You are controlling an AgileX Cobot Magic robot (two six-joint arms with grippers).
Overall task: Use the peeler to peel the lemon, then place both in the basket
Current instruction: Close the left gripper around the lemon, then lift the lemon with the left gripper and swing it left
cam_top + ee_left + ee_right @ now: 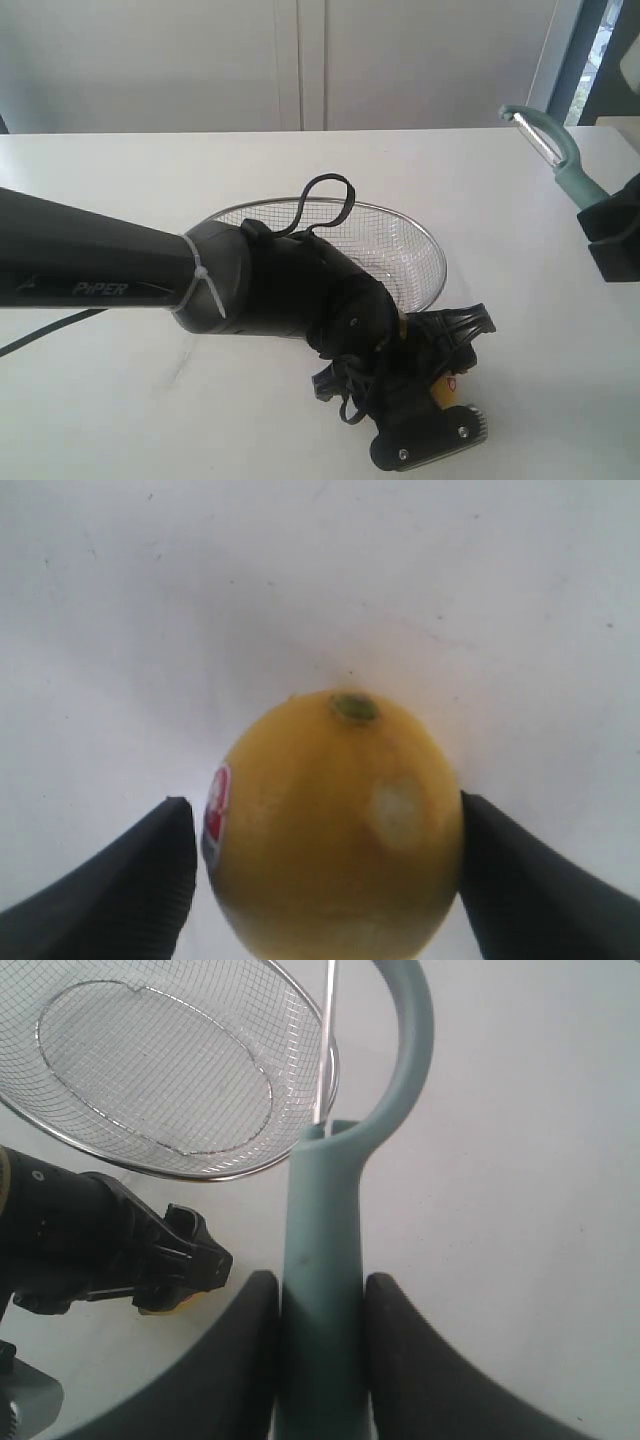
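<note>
The yellow lemon (pixel 330 830) rests on the white table between the two black fingers of my left gripper (pixel 328 880). One pad presses its side; the other sits at the red-and-white sticker. A pale scraped patch shows on the skin. From the exterior view only a sliver of the lemon (pixel 443 392) shows under my left gripper (pixel 430 400), just in front of the wire basket (pixel 400 212). My right gripper (pixel 597 212) is raised at the far right, shut on the teal handle of the peeler (pixel 565 165), blade end up. The right wrist view shows the peeler (pixel 320 1220) clamped in my right gripper (pixel 320 1295).
The basket (pixel 200 1175) holds nothing. My left arm (pixel 100 265) stretches across the left and middle of the table, covering part of the basket's near rim. A wall and a window frame stand behind the table.
</note>
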